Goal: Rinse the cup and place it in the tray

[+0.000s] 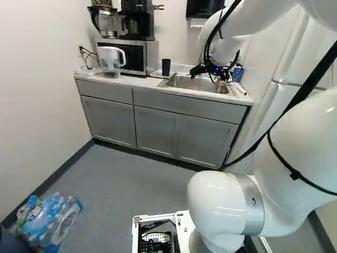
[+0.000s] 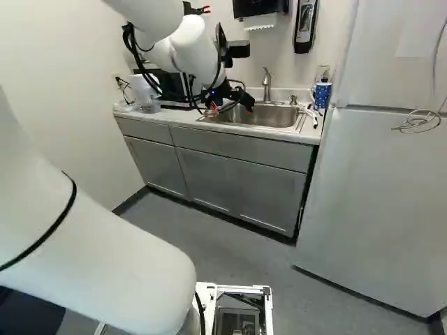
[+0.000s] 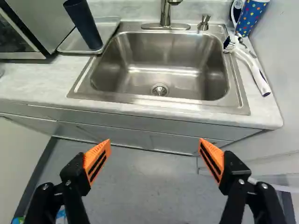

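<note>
We seem to be in a small kitchen, perhaps a shared one: we see 1 steel sink (image 3: 159,58) with a faucet (image 3: 166,13) set in a pale worktop (image 3: 37,79), grey cupboards (image 1: 156,132) below, a microwave (image 1: 138,57), a coffee maker (image 1: 138,20), a pitcher (image 1: 109,59), a tall white fridge (image 2: 377,202) and a paper-towel dispenser (image 2: 258,7) on the wall.

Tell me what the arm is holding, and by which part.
Nothing: the pincer is open, its pads apart, and the cup stands in the tray.
</note>
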Robot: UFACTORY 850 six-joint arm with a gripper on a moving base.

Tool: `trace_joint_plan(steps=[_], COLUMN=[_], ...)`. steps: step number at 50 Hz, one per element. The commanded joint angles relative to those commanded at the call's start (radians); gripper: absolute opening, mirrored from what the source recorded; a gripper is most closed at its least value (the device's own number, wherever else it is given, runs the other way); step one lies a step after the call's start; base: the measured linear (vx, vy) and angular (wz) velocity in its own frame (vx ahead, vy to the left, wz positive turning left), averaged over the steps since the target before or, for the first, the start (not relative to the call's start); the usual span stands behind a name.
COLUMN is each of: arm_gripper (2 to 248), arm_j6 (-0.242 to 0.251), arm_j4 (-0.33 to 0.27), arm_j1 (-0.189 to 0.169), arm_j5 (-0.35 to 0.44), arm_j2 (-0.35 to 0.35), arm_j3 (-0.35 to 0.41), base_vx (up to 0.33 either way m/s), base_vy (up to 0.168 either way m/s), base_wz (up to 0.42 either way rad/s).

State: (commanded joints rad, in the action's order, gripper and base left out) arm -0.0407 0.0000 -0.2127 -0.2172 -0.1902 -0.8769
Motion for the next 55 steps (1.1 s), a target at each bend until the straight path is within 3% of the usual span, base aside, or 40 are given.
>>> trace_joint_plan(steps=[28, 55], arm_gripper=[247, 247], arm_j6=[0.008, 0.018], arm_j4=[0.000, 0.000], arm_j1=[0.039, 0.093], arm_j5=[0.201, 0.477], arm_j2=[-0.016, -0.039], arm_j3=[0.146, 0.345], base_vx=[0.000, 0.000], base_vy=[0.000, 0.000], base_wz=[0.000, 0.000])
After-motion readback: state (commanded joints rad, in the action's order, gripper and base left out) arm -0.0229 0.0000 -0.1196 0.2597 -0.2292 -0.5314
